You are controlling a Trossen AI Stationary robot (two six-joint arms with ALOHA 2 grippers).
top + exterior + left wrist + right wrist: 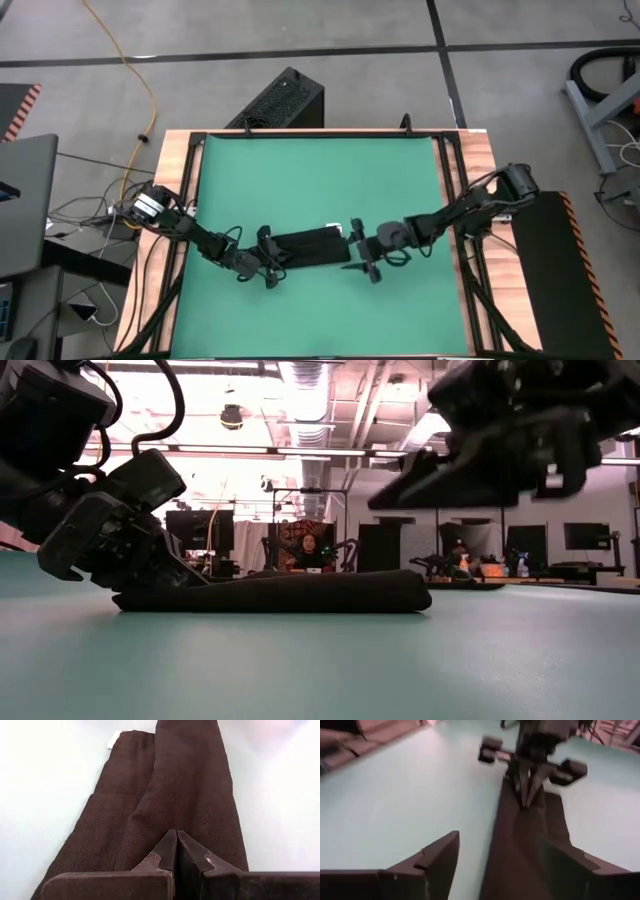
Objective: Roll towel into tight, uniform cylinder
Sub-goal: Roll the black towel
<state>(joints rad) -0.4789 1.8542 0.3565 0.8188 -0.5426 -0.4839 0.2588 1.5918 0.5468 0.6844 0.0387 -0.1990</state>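
While towel (312,247) lies mid-mat as flat, loose roll, not yet tight: L tool (176,851) shut, pinching one end; R tool (497,865) wide open, empty, over other end.

A grey concrete floor (330,30) crossed by dark seams surrounds the wooden-edged table (480,150), with a yellow cable (135,70) trailing over it. A black perforated box (280,100) stands beside the table's far edge. Long ceiling strip lights (300,452) brighten a workshop with dark monitors (585,537).
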